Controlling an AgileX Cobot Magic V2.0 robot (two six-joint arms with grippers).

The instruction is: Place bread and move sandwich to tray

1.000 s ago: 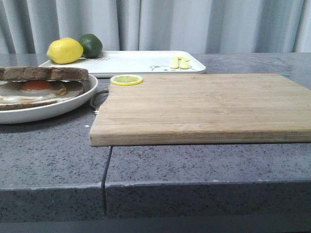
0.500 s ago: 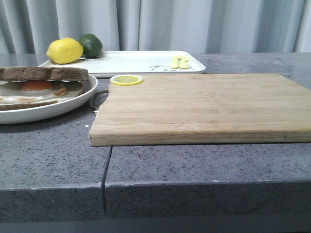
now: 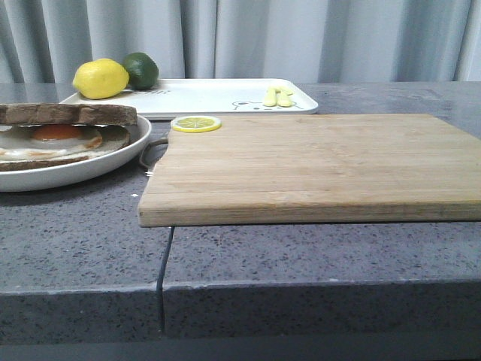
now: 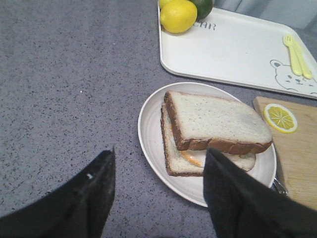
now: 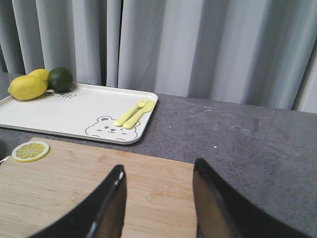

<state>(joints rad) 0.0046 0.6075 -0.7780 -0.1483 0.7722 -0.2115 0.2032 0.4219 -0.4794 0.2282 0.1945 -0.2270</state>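
The sandwich (image 3: 60, 137) (image 4: 213, 136) lies on a round white plate (image 3: 90, 169) (image 4: 148, 129) at the table's left, a fried egg with orange yolk showing between its slices. The bread (image 3: 68, 114) (image 4: 218, 119), pale with a dark crust, rests on top of it, shifted slightly off the lower slice. The white tray (image 3: 218, 94) (image 4: 237, 49) (image 5: 74, 111) lies behind the plate. My left gripper (image 4: 159, 151) hovers open and empty just short of the plate's near rim. My right gripper (image 5: 158, 166) stands open and empty over the wooden board. Neither gripper shows in the front view.
A wooden cutting board (image 3: 308, 165) (image 5: 74, 188) fills the middle and right, with a lemon slice (image 3: 195, 123) (image 5: 30, 150) at its far left corner. A lemon (image 3: 100, 78) and lime (image 3: 141, 69) sit on the tray's left end, yellow cutlery (image 3: 278, 96) on its right. Curtains hang behind.
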